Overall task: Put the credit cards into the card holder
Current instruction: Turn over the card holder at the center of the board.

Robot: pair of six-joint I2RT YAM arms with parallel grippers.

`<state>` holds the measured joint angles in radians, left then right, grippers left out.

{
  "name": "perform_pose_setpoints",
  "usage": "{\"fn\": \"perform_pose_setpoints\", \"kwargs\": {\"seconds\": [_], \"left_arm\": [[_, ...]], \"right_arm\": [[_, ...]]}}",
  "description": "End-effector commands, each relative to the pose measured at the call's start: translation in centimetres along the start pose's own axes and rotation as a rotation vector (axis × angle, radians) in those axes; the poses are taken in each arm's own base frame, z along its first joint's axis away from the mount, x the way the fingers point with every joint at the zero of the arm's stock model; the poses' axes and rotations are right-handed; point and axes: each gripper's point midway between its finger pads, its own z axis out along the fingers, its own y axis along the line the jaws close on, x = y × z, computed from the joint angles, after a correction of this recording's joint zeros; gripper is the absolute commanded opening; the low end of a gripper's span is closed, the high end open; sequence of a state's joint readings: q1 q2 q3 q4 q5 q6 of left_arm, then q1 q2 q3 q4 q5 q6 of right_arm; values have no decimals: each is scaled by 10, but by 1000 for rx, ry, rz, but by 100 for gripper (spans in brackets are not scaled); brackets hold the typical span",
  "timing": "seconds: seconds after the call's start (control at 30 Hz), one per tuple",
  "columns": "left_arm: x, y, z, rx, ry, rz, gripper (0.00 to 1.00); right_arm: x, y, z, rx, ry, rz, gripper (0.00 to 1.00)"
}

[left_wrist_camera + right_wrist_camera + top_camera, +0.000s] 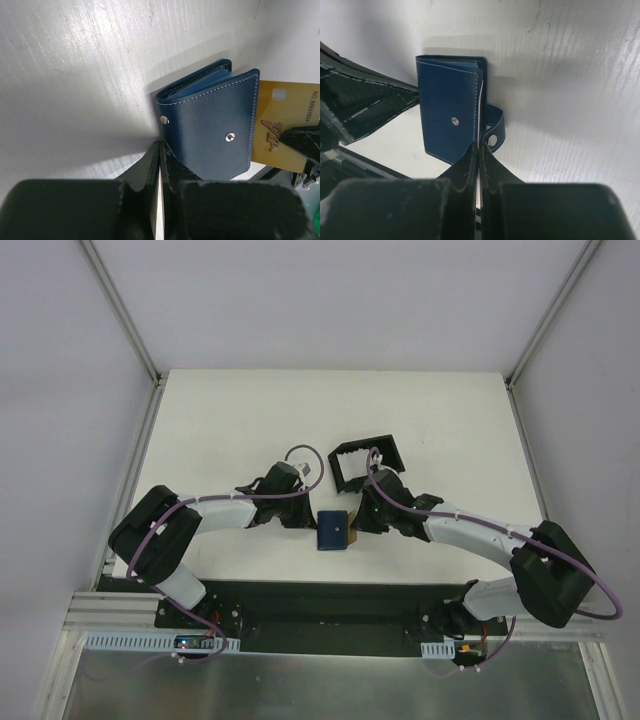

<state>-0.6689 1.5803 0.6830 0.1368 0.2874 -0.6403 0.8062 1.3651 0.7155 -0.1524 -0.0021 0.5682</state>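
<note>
The dark blue card holder (333,530) lies between my two grippers near the table's front edge. In the left wrist view the card holder (210,135) shows two snaps, and a yellow-orange credit card (286,125) sticks out of its right side. My right gripper (479,146) is shut on that card, which shows there only as a thin pale edge (480,115) running along the holder (447,115). My left gripper (160,146) is shut, its tips against the holder's left edge with nothing seen between them. Other credit cards are out of view.
A black square tray (362,462) with raised walls stands just behind the right gripper (364,524). The left gripper (303,522) points in from the holder's left. The holder's strap tab (495,132) lies on the white table (230,420).
</note>
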Motion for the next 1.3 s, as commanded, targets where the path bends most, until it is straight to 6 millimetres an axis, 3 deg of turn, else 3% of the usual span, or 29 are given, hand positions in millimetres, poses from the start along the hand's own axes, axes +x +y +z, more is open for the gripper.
{"fn": "perform_pose_setpoints", "kwargs": {"seconds": [0.0, 0.23, 0.43, 0.8, 0.9, 1.27], "left_arm": [[2, -4, 2, 3, 16, 23, 0], [-6, -12, 0, 22, 0, 34, 0], [-12, -21, -2, 52, -16, 47, 0], [-10, -29, -4, 88, -12, -13, 0], [-12, -32, -6, 96, -19, -25, 0], [-1, -21, -3, 83, -21, -53, 0]], "right_arm": [[-13, 22, -16, -99, -43, 1, 0], [-12, 38, -22, -184, -29, -17, 0], [-13, 58, -12, -297, -39, 42, 0], [4, 64, 17, -335, 20, 110, 0], [9, 55, 21, -275, 33, 94, 0], [28, 57, 37, -227, 76, 40, 0]]}}
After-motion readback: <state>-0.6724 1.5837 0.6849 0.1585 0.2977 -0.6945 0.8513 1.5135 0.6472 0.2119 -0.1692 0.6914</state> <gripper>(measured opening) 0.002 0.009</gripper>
